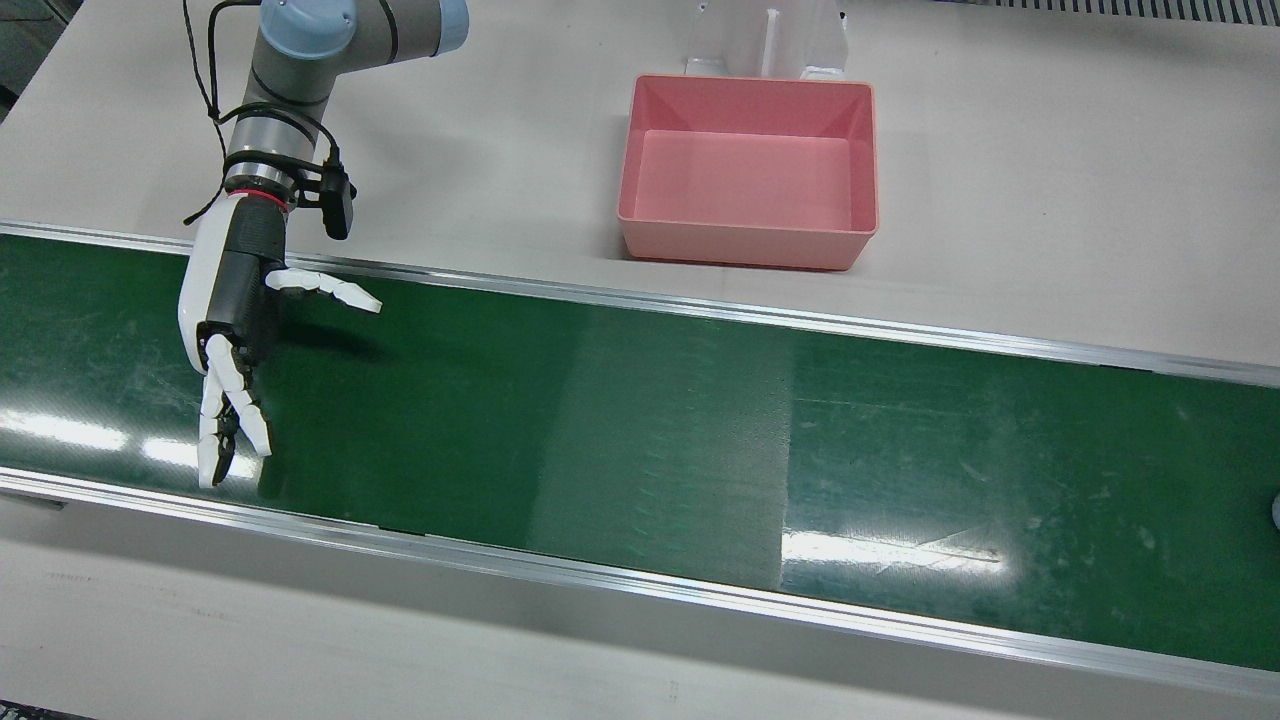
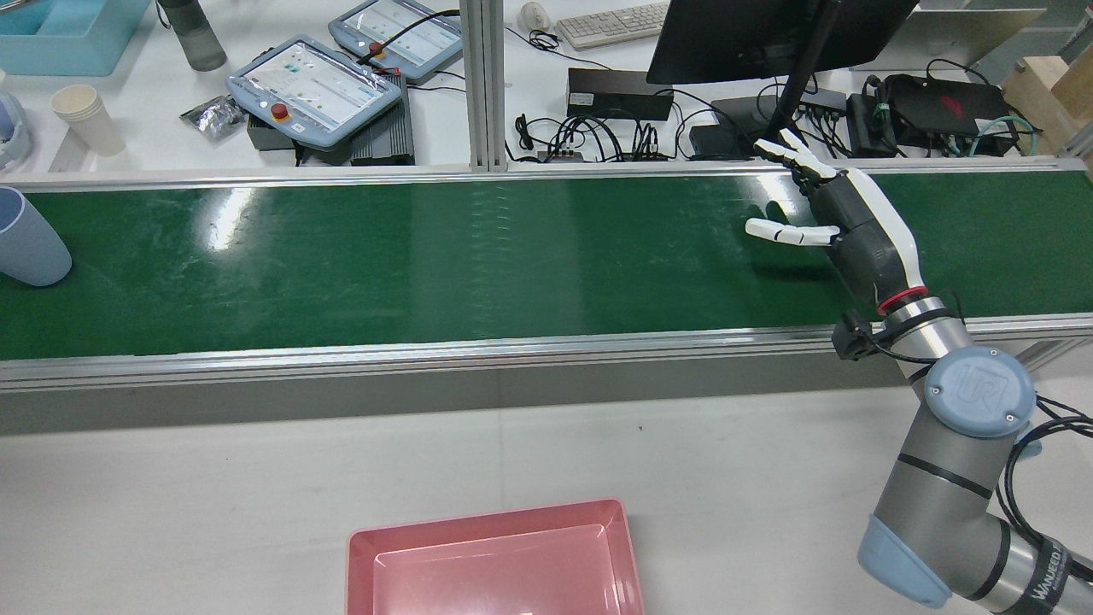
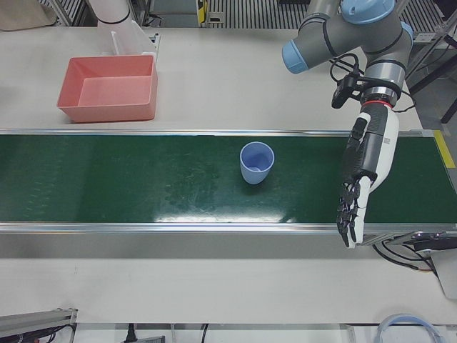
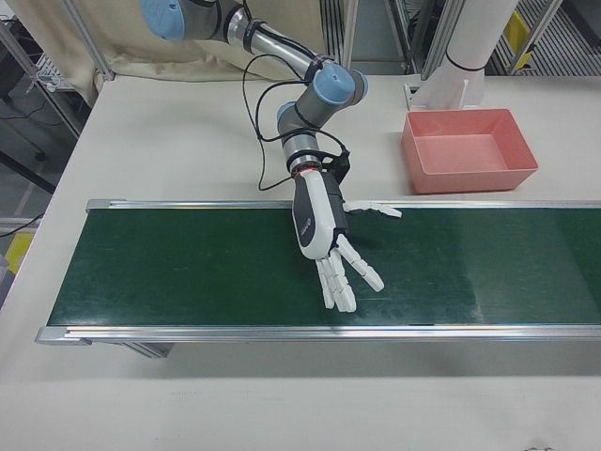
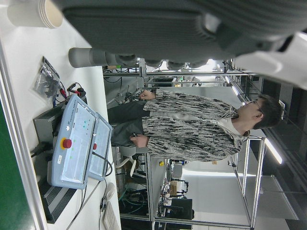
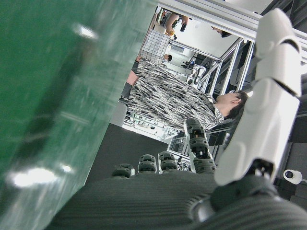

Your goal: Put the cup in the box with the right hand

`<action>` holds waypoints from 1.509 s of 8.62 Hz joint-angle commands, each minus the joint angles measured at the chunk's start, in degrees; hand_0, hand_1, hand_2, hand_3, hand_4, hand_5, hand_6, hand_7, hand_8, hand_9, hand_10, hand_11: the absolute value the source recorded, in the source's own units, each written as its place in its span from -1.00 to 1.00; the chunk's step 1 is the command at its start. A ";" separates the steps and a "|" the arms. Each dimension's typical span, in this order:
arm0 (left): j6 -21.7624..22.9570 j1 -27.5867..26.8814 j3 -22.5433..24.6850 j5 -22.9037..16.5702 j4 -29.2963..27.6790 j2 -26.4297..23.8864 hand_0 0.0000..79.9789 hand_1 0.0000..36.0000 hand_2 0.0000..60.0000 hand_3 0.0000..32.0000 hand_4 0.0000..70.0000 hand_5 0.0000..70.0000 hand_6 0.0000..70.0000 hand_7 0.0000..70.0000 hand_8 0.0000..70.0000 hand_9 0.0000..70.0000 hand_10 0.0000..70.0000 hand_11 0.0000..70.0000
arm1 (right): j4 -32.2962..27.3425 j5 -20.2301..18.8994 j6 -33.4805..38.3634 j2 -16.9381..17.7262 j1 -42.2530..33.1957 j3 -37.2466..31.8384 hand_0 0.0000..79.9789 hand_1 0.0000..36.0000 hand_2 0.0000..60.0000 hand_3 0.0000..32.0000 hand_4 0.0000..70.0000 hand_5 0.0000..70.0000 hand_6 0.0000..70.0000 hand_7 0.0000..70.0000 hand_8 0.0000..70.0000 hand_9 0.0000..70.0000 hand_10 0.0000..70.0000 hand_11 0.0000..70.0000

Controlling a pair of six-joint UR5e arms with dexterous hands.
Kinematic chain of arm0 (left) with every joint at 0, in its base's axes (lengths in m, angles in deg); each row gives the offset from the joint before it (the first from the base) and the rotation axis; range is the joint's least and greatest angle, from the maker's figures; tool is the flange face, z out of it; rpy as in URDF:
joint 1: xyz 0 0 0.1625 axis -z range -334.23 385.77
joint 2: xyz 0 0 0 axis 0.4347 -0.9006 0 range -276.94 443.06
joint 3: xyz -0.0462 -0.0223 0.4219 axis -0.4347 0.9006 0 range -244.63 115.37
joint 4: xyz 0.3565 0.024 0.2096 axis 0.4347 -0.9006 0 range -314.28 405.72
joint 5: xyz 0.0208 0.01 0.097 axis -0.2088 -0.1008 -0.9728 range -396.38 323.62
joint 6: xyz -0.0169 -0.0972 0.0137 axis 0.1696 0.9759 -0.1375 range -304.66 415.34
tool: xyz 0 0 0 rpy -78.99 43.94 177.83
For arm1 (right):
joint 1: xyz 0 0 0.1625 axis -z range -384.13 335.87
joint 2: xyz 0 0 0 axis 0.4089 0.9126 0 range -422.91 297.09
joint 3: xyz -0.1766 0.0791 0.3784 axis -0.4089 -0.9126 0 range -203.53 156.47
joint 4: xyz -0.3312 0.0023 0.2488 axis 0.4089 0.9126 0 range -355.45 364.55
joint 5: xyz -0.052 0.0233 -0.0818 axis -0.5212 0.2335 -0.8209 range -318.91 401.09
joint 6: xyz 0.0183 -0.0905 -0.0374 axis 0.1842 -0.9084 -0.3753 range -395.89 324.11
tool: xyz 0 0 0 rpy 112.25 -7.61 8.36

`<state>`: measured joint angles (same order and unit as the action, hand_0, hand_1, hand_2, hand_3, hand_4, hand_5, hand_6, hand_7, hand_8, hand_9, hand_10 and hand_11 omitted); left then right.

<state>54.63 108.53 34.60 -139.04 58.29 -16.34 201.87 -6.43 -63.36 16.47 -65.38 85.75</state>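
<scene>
Right hand (image 1: 232, 330) (image 2: 841, 224) (image 4: 329, 240): over the green belt (image 1: 640, 440) (image 2: 427, 256) (image 4: 188, 268), palm turned sideways, fingers spread and stretched toward the operators' edge, thumb stuck out along the belt toward the box side. Holds nothing. Its shadow lies on the belt just beneath. Right hand view shows the palm, finger bases, one white finger and a blurred green slab of belt.

Left hand (image 3: 360, 168): seen in the left-front view, reaching across the belt (image 3: 143, 179) near its far end, fingers extended and loosely apart, tips over the operators' rail. Empty. Left hand view shows the dark underside of the hand at the top of the picture and the benches beyond.

Cup (image 3: 256, 162) (image 2: 26, 239): pale blue, upright, mouth up, standing on the belt on the left arm's half. Between the left hand and the belt's middle, apart from that hand. Well apart from the right hand; in the rear view it sits at the left edge, the right hand far across on the right.

Box (image 1: 750, 170) (image 2: 495, 559) (image 3: 108, 89) (image 4: 468, 148): pink, open-topped, nothing inside. Sits on the white table (image 1: 1050, 200) on the robot's side of the belt, near the belt rail but clear of it. A white stand (image 1: 765, 40) is just behind it.

Beyond the belt in the rear view: two teach pendants (image 2: 316, 81), a stack of paper cups (image 2: 85, 118), a monitor (image 2: 751, 34), a keyboard (image 2: 610, 24).
</scene>
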 commanded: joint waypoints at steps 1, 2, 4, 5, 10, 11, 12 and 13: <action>0.00 0.03 0.00 0.00 0.00 0.00 -1.00 -1.00 -1.00 -1.00 -1.00 -1.00 -1.00 -1.00 -1.00 -1.00 -1.00 -1.00 | 0.87 3.11 -0.38 0.16 1.17 2.59 0.19 0.04 -0.49 -0.96 -1.00 -0.83 -0.90 -0.70 -0.88 -0.83 -1.00 -0.98; 0.00 -0.06 0.00 0.00 0.00 0.00 -1.00 -1.00 -1.00 -1.00 -1.00 -1.00 -1.00 -1.00 -1.00 -1.00 -1.00 -1.00 | 2.10 5.40 -0.39 0.34 1.96 3.21 0.20 0.08 -0.50 -1.00 -1.00 -0.83 -0.90 -0.69 -0.89 -0.84 -1.00 -1.00; 0.00 0.02 0.00 0.00 0.00 0.00 -1.00 -1.00 -1.00 -1.00 -1.00 -1.00 -1.00 -1.00 -1.00 -1.00 -1.00 -1.00 | 5.00 6.30 -0.21 0.25 2.75 3.92 0.19 0.02 -0.55 -1.00 -1.00 -0.83 -0.91 -0.72 -0.89 -0.85 -1.00 -1.00; 0.00 -0.06 0.00 0.00 0.00 0.00 -1.00 -1.00 -1.00 -1.00 -1.00 -1.00 -1.00 -1.00 -1.00 -1.00 -1.00 -1.00 | 5.01 6.21 0.05 0.34 2.67 3.92 0.17 -0.03 -0.55 -1.00 -1.00 -0.84 -0.91 -0.73 -0.89 -0.84 -1.00 -1.00; 0.00 -0.06 -0.09 0.00 0.00 0.00 -1.00 -1.00 -1.00 -1.00 -1.00 -1.00 -1.00 -1.00 -1.00 -1.00 -1.00 -1.00 | 5.01 6.21 0.05 0.34 3.55 3.40 0.15 -0.11 -0.54 -1.00 -1.00 -0.85 -0.90 -0.68 -0.88 -0.82 -1.00 -0.99; 0.00 -0.06 -0.09 0.00 0.00 0.00 -1.00 -1.00 -1.00 -1.00 -1.00 -1.00 -1.00 -1.00 -1.00 -1.00 -1.00 -1.00 | 5.01 6.30 0.05 0.25 3.72 3.31 0.15 -0.13 -0.52 -1.00 -1.00 -0.86 -0.89 -0.65 -0.88 -0.81 -1.00 -0.99; 0.00 -0.06 -0.09 0.00 0.00 0.00 -1.00 -1.00 -1.00 -1.00 -1.00 -1.00 -1.00 -1.00 -1.00 -1.00 -1.00 -1.00 | 5.01 6.30 -0.03 0.08 3.90 3.22 0.15 -0.14 -0.50 -1.00 -1.00 -0.87 -0.89 -0.63 -0.88 -0.80 -1.00 -0.99; 0.00 -0.06 -0.09 0.00 0.00 0.00 -1.00 -1.00 -1.00 -1.00 -1.00 -1.00 -1.00 -1.00 -1.00 -1.00 -1.00 -1.00 | 5.01 6.39 -0.21 -0.01 3.90 2.78 0.15 -0.16 -0.50 -1.00 -1.00 -0.87 -0.88 -0.59 -0.87 -0.78 -1.00 -0.97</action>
<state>54.63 108.48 34.52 -139.04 58.28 -16.34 206.87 -0.15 -63.34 16.70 -61.66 89.08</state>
